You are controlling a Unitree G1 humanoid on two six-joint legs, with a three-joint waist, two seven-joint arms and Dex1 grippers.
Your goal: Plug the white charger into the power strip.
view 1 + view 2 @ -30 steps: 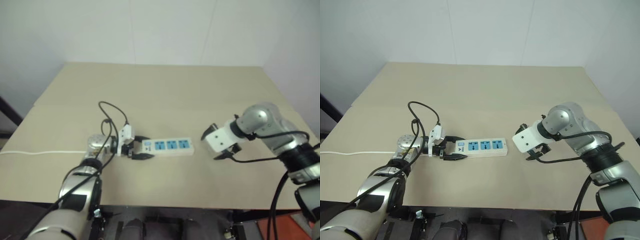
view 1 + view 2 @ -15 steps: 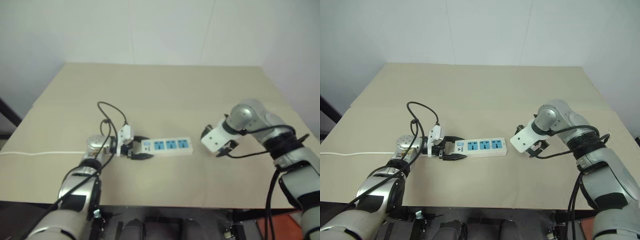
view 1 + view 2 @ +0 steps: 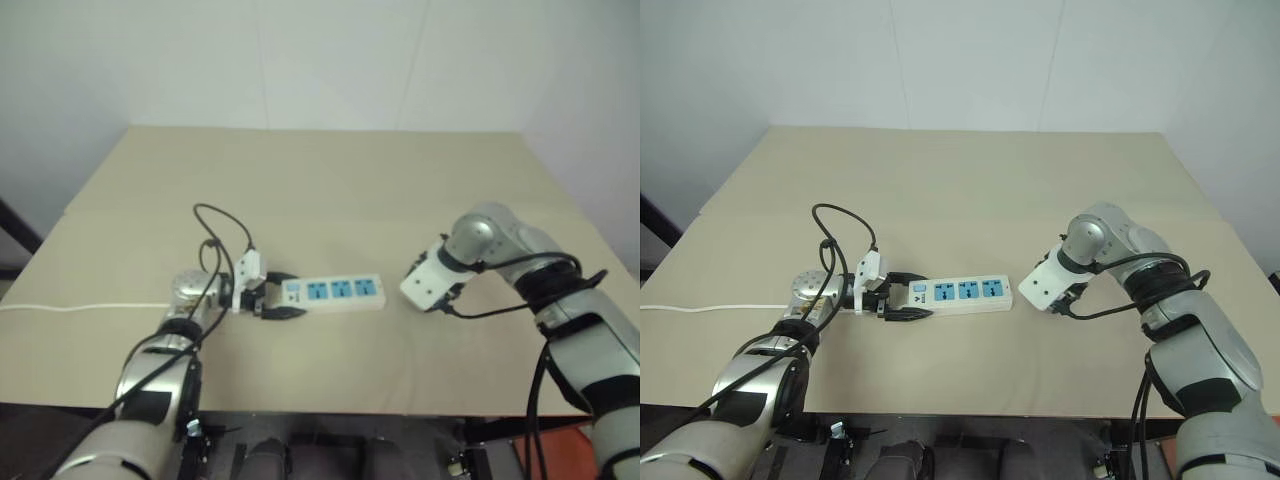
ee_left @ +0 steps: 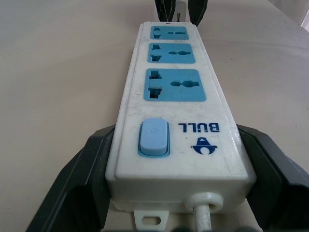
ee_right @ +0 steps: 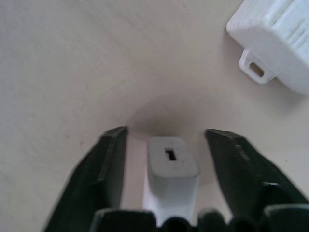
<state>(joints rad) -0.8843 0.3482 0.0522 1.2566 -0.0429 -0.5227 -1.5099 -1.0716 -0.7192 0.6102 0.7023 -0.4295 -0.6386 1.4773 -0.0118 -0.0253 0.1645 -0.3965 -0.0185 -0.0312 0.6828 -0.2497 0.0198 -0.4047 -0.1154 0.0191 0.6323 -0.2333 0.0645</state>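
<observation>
The power strip (image 3: 335, 291) lies flat near the middle of the table, a white bar with three blue sockets (image 4: 174, 87) and a blue switch (image 4: 154, 137). My left gripper (image 3: 912, 295) is shut on its switch end, one black finger (image 4: 82, 179) against each long side. Just past the strip's far end, my right gripper (image 3: 1058, 303) points down at the table. In the right wrist view the white charger (image 5: 172, 166) stands between its black fingers (image 5: 112, 159), with a gap on each side. A corner of the strip (image 5: 275, 34) lies close by.
The beige table (image 3: 330, 180) stretches far back to a white wall. A thin white cord (image 3: 80, 306) runs from the strip off the table's left edge. A black cable loop (image 3: 225, 225) arches over my left wrist.
My right gripper has moved left toward the strip's far end, sunk and tipped downward, and its fingers have drawn in around the charger. The left gripper and the strip have stayed still.
</observation>
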